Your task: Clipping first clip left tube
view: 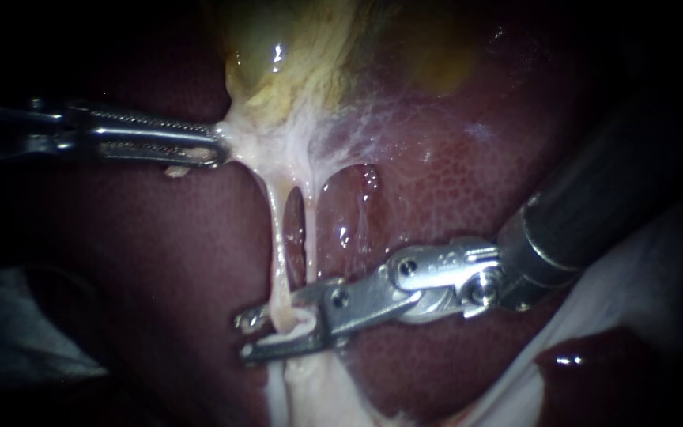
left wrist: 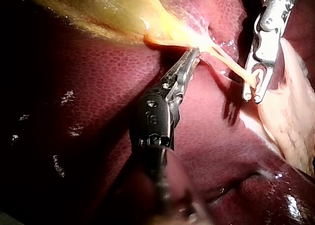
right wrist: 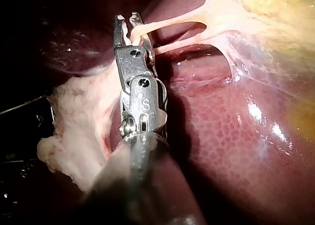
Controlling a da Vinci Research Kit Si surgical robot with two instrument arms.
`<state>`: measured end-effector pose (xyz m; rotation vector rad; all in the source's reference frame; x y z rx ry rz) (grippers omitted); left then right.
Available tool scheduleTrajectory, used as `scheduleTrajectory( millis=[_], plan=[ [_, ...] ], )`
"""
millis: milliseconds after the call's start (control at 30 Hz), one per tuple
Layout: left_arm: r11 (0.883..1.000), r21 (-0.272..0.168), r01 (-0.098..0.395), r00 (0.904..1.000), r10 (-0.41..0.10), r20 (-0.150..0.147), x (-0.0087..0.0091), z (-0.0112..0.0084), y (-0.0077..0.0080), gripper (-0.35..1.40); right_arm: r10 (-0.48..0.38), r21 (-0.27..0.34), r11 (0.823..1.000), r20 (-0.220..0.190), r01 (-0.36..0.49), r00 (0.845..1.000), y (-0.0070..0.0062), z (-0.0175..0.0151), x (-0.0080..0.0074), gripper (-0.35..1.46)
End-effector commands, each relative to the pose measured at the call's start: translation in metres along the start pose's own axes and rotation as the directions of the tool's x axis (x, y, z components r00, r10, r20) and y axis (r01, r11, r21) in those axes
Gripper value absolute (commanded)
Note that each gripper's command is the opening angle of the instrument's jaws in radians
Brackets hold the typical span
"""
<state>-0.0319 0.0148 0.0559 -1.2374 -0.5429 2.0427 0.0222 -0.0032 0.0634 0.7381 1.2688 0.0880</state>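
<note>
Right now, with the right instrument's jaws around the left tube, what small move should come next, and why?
Probably close the right instrument on the left tube. The tube lies between its open jaws, both tips past it, and the left instrument, shut on the pale tissue, holds it stretched. Whether the right tube is clear of the jaws is hard to tell, so close slowly.

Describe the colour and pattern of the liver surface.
The liver is dark reddish-maroon with a fine, cell-like mottling and wet glints. This shows best in the right wrist view.
</note>
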Motion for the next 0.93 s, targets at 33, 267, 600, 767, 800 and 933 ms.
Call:
scheduleTrajectory(
  millis=[33, 267, 600, 767, 800, 933],
  plan=[
    [1.0, 0.0, 0.0, 1.0, 0.0, 0.0, 0.0, 0.0, 0.0, -0.35, 0.0, 0.0, 1.0, 0.0, 0.0, 1.0, 0.0, 0.0, 0.0, -0.14],
    [1.0, 0.0, 0.0, 1.0, 0.0, 0.0, 0.0, 0.0, 0.0, -0.35, 0.005, 0.002, 1.0, 0.0, -0.005, 1.0, -0.0001, 0.0, 0.0001, -0.35],
    [1.0, 0.0, 0.0, 1.0, 0.0, 0.0, 0.0, 0.0, 0.0, -0.35, 0.081, 0.002, 0.997, -0.003, -0.081, 0.997, -0.0002, 0.0, 0.0001, -0.35],
    [1.0, 0.0, 0.0, 1.0, 0.0, 0.0, 0.0, 0.0001, -0.0001, -0.35, 0.08, 0.004, 0.997, -0.003, -0.08, 0.997, -0.0002, 0.0, 0.0, -0.35],
    [1.0, 0.0, 0.0, 1.0, 0.0, 0.0, 0.0, 0.0001, -0.0001, -0.35, 0.08, 0.004, 0.997, -0.003, -0.08, 0.997, -0.0002, 0.0, 0.0, -0.35],
    [1.0, 0.0, 0.0, 1.0, 0.0, 0.0, 0.0, 0.0001, -0.0002, -0.35, 0.079, 0.006, 0.997, -0.002, -0.079, 0.997, -0.0001, -0.0001, -0.0001, -0.35]
  ],
)
